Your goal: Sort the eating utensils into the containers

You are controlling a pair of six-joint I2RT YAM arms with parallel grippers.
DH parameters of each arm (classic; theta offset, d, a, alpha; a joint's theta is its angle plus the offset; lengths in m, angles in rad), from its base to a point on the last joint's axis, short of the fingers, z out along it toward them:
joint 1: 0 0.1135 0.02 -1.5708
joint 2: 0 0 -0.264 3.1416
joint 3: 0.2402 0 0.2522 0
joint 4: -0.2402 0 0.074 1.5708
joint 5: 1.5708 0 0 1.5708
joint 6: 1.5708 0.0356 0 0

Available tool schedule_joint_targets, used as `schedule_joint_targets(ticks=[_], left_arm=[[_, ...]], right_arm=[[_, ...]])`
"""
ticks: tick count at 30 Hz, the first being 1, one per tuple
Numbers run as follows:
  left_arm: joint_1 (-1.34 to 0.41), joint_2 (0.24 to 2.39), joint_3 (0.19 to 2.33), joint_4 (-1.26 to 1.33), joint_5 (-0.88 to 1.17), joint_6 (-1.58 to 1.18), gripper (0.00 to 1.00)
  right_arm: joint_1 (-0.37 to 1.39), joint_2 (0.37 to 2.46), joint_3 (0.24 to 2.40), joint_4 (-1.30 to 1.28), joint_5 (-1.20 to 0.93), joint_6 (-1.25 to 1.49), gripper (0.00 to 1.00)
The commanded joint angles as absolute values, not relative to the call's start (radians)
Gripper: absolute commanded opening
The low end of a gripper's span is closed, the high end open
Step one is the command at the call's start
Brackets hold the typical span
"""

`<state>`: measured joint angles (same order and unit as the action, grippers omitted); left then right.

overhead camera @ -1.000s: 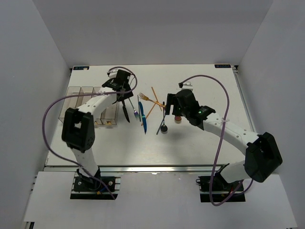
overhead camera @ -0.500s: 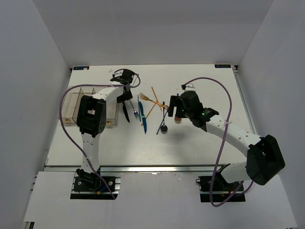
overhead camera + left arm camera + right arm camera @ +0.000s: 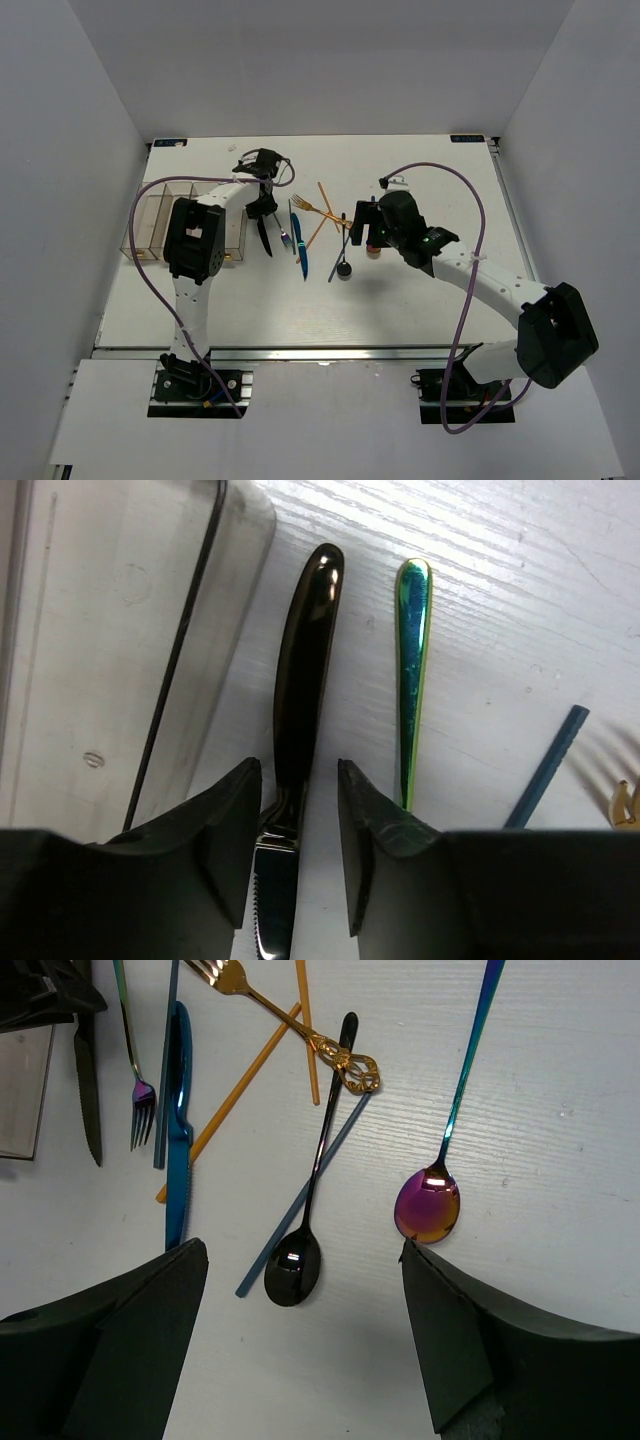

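The eating utensils lie spread on the white table between the arms. My left gripper (image 3: 300, 770) (image 3: 262, 207) is low over the black knife (image 3: 300, 680) (image 3: 265, 236), its jaws straddling the handle near the blade, open, with a gap showing beside the right finger. A teal fork handle (image 3: 412, 670) lies just right of the knife. My right gripper (image 3: 303, 1250) (image 3: 358, 238) hangs wide open above the black spoon (image 3: 293, 1268) and the purple spoon (image 3: 427, 1205), holding nothing. The containers (image 3: 150, 215) (image 3: 120, 630) stand left of the knife.
A blue knife (image 3: 178, 1130), a gold fork (image 3: 290, 1025), crossed orange sticks (image 3: 235, 1095) and a grey-blue stick (image 3: 300, 1200) lie between the grippers. The container's clear wall is close beside my left fingers. White walls enclose the table.
My left gripper's jaws have narrowed around the black knife's handle, and the left arm has swung its elbow in. The right gripper has barely moved.
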<state>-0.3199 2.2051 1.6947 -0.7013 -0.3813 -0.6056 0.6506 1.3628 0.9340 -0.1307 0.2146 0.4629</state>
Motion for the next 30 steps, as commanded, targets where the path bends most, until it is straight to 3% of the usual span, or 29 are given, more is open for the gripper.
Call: schedule_joint_targets(ticks=[1, 11, 26, 30], left_arm=[[-0.319, 2.22, 1.677, -0.681, -0.332, -0.595, 0.45], [-0.331, 2.163, 1.493, -0.601, -0.155, -0.632, 0.35], [-0.431, 2.031, 1.275, -0.615, -0.118, -0.649, 0.27], [-0.483, 2.002, 1.229, -0.629, -0.138, -0.661, 0.29]], right_arm=[[0.65, 1.327, 0.923, -0.092, 0.207, 0.453, 0.82], [0.649, 1.298, 0.919, -0.1, 0.224, 0.445, 0.82], [0.65, 1.247, 0.902, -0.098, 0.216, 0.42, 0.83], [0.647, 1.232, 0.899, -0.106, 0.221, 0.411, 0.83]])
